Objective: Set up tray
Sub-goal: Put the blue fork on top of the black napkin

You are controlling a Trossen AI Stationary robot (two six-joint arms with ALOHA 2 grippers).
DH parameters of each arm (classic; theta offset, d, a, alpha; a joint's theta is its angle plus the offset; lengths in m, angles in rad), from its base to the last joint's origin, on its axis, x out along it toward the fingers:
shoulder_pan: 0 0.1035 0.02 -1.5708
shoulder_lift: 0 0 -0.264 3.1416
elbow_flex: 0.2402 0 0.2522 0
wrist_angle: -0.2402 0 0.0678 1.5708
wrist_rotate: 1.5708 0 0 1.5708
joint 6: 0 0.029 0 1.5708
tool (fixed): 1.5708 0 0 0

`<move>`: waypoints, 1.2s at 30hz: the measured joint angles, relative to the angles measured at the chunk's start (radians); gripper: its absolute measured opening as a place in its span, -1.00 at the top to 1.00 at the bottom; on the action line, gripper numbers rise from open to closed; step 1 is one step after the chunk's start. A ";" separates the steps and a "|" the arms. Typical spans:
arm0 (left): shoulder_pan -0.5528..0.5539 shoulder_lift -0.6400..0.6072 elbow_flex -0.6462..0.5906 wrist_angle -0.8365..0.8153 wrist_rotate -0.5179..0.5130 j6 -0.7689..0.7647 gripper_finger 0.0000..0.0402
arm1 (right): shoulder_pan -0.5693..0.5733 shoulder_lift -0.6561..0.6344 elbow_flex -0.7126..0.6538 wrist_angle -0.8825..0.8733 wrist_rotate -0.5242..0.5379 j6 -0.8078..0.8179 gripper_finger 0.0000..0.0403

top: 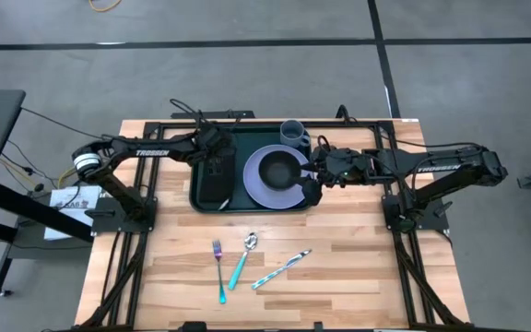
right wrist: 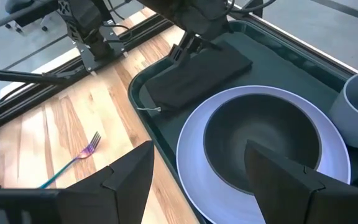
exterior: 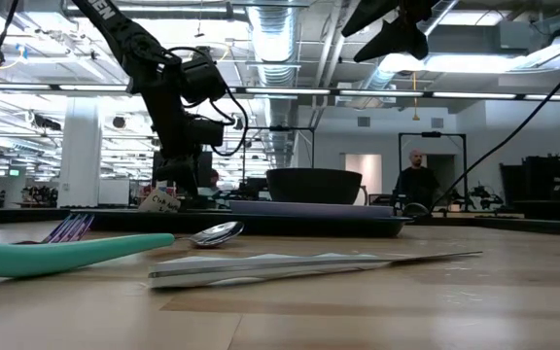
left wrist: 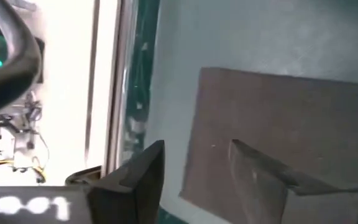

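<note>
The dark green tray (top: 247, 138) lies at the table's far middle. In it are a black napkin (top: 213, 180) on its left part, a lavender plate (top: 256, 189) with a dark bowl (top: 279, 169) on it, and a blue-grey cup (top: 293, 132) at the far right corner. My left gripper (top: 217, 159) is open and low over the napkin's far end (right wrist: 229, 53). One finger is over the napkin (left wrist: 303, 124), the other over the tray floor (left wrist: 166, 74). My right gripper (right wrist: 207, 180) is open and raised above the plate's near right side. My left gripper (left wrist: 197, 180) is moving off the napkin's far end, its open fingers straddling the napkin's left long edge (left wrist: 191, 143). I cannot tell whether the fingertips touch the napkin or the tray floor.
On the bare wood near the table's front lie a fork (top: 218, 251), a teal-handled spoon (top: 245, 258) and a knife (top: 282, 269). The black frame rails (top: 146, 231) stand at the left and right sides. A person (exterior: 416, 180) stands far behind the table.
</note>
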 joint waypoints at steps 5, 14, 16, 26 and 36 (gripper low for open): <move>0.014 0.000 0.000 0.014 -0.048 -0.013 0.07 | 0.000 0.000 0.000 -0.001 0.000 0.000 -0.19; 0.031 -0.154 0.081 -0.311 0.189 -0.539 0.10 | 0.002 0.000 0.000 -0.109 -0.003 0.018 -0.19; 0.029 -0.217 0.095 -0.365 0.289 -0.688 0.10 | 0.002 0.000 0.000 -0.142 -0.004 0.017 -0.19; -0.229 -0.470 0.099 -0.632 0.415 -1.252 0.10 | 0.000 -0.040 -0.093 -0.184 -0.092 -0.122 -0.19; -0.647 -0.438 0.098 -0.680 0.318 -1.873 0.10 | 0.001 -0.220 -0.283 -0.065 -0.169 -0.132 -0.19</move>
